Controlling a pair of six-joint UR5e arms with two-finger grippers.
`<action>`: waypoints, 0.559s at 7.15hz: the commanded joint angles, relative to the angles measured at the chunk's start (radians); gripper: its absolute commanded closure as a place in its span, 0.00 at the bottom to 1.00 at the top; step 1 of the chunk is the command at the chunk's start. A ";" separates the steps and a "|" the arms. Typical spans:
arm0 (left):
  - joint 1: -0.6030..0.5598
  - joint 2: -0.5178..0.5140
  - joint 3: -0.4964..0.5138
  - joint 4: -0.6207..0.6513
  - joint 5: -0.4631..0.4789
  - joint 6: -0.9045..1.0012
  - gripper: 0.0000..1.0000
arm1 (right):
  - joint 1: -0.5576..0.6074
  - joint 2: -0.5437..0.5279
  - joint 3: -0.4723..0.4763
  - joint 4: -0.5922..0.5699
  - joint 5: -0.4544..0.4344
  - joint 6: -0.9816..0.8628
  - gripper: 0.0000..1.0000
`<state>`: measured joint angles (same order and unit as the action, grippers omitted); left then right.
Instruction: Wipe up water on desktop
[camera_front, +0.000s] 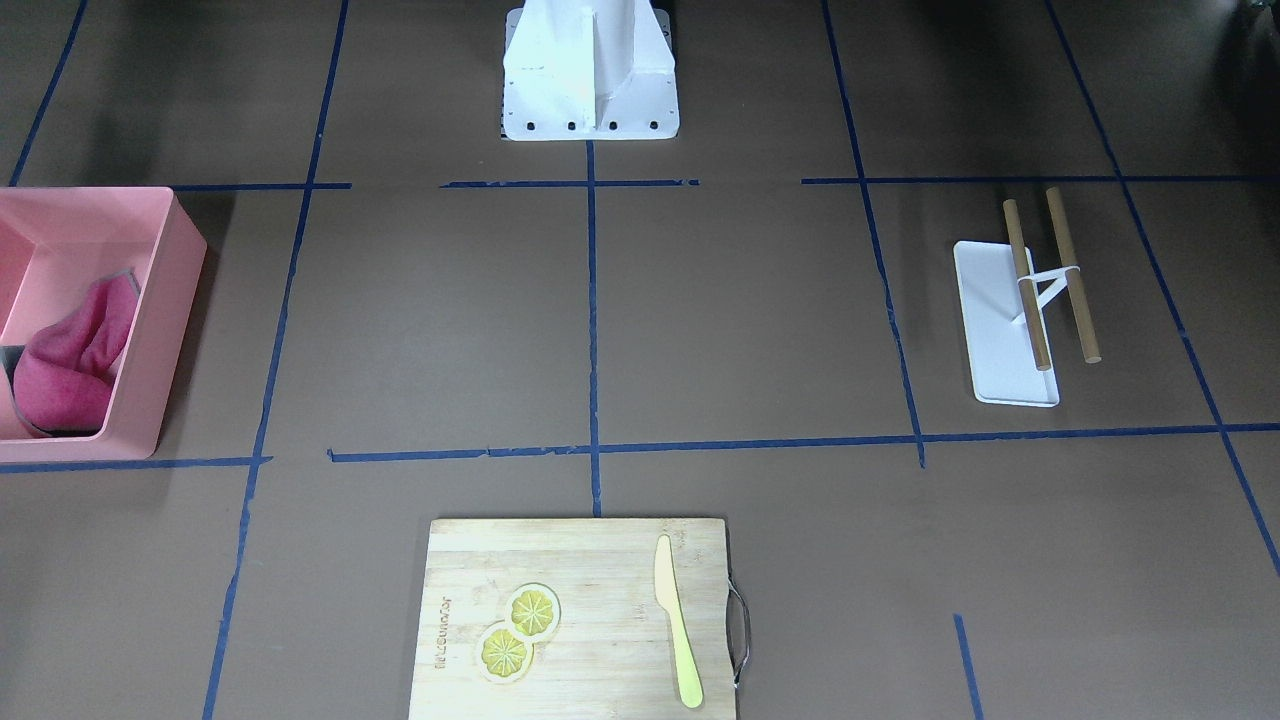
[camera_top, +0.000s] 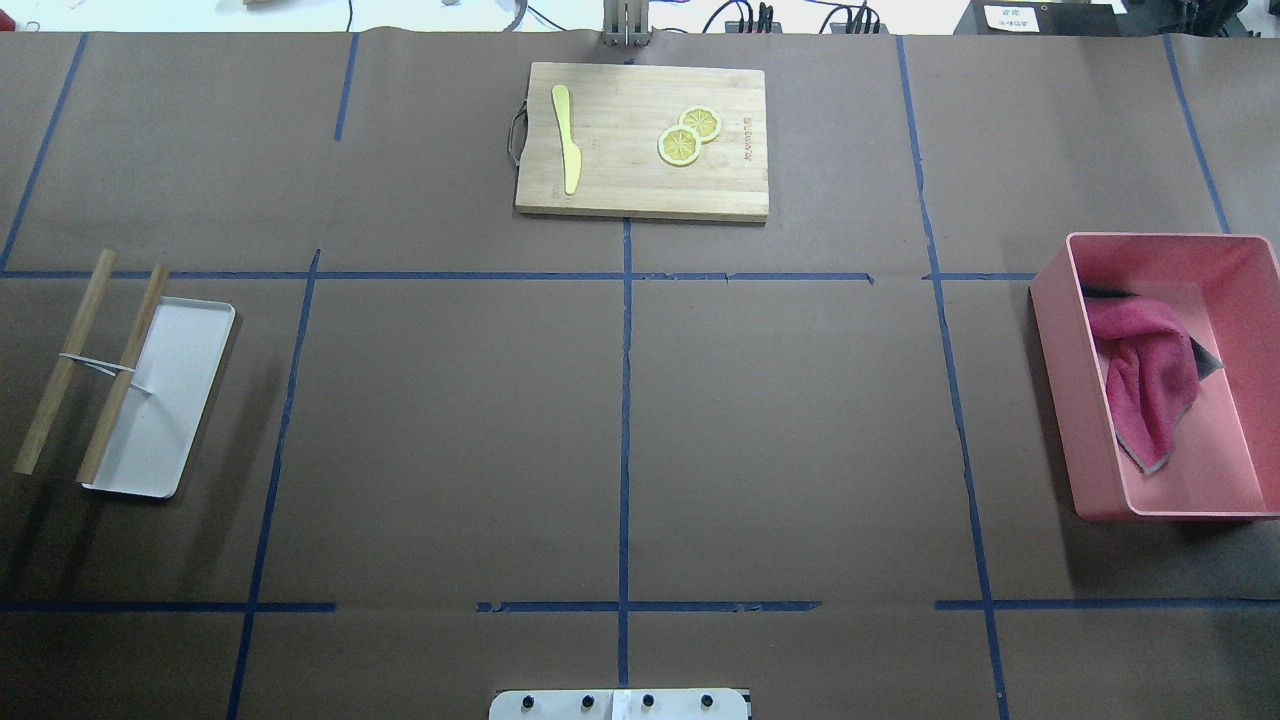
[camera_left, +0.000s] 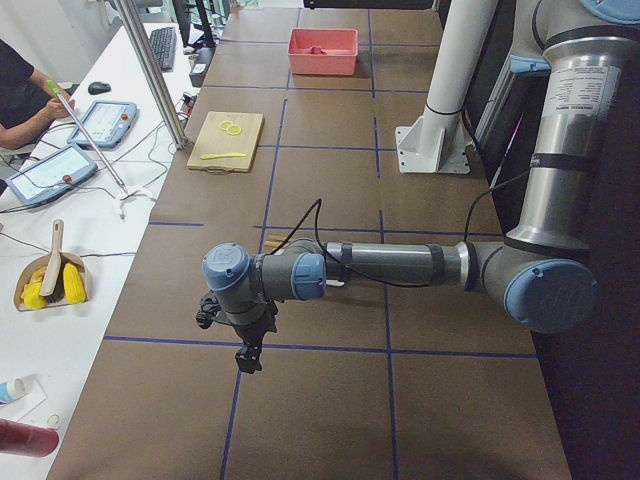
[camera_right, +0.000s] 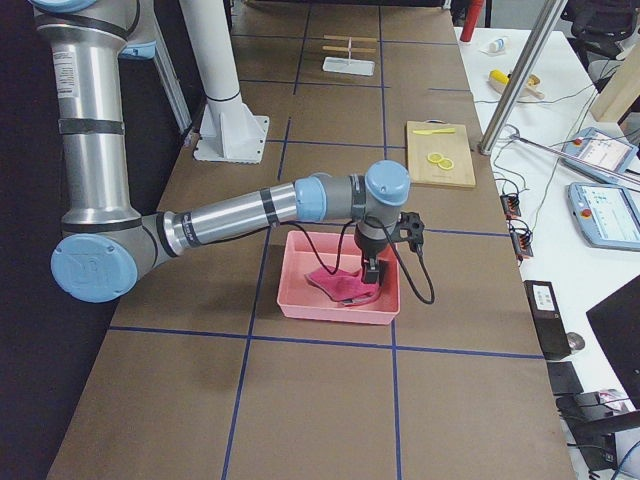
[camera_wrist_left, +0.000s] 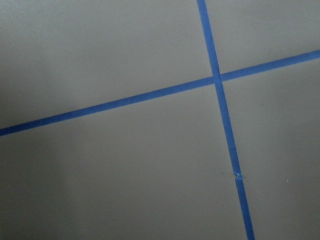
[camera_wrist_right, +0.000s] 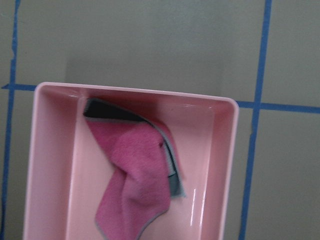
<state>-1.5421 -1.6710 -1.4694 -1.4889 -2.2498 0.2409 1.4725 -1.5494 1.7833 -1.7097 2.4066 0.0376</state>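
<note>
Hanging over the pink bin (camera_right: 330, 312), the right gripper (camera_right: 372, 268) points down near the crumpled pink cloth (camera_right: 338, 284). Whether it is released or clenched cannot be told; the left gripper (camera_left: 247, 352), poised above the desktop (camera_top: 450, 430) (brown, crossed by blue tape), is released, not clenched. Seen from overhead, the bin sits at 3 o'clock, a cutting board (camera_top: 620, 190) with 2 lemon slices (camera_top: 680, 147) at 12, and a white tray (camera_top: 175, 400) at 9.

cloth (camera_top: 1145, 385) in bin (camera_top: 1070, 400), right of desktop (camera_top: 450, 430) | tray (camera_top: 175, 400), left | knife (camera_top: 568, 140) and slices (camera_top: 680, 146) on board (camera_top: 640, 185), far centre
</note>
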 joint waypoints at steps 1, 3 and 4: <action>-0.016 0.011 -0.002 0.007 -0.089 -0.017 0.00 | 0.081 -0.026 -0.190 0.165 0.034 -0.084 0.00; -0.070 0.020 -0.005 0.006 -0.113 -0.017 0.00 | 0.094 -0.027 -0.200 0.166 0.032 -0.084 0.00; -0.082 0.022 -0.006 -0.004 -0.113 -0.017 0.00 | 0.113 -0.035 -0.202 0.166 0.029 -0.094 0.00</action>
<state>-1.6049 -1.6525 -1.4742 -1.4855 -2.3566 0.2243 1.5663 -1.5771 1.5882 -1.5461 2.4376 -0.0476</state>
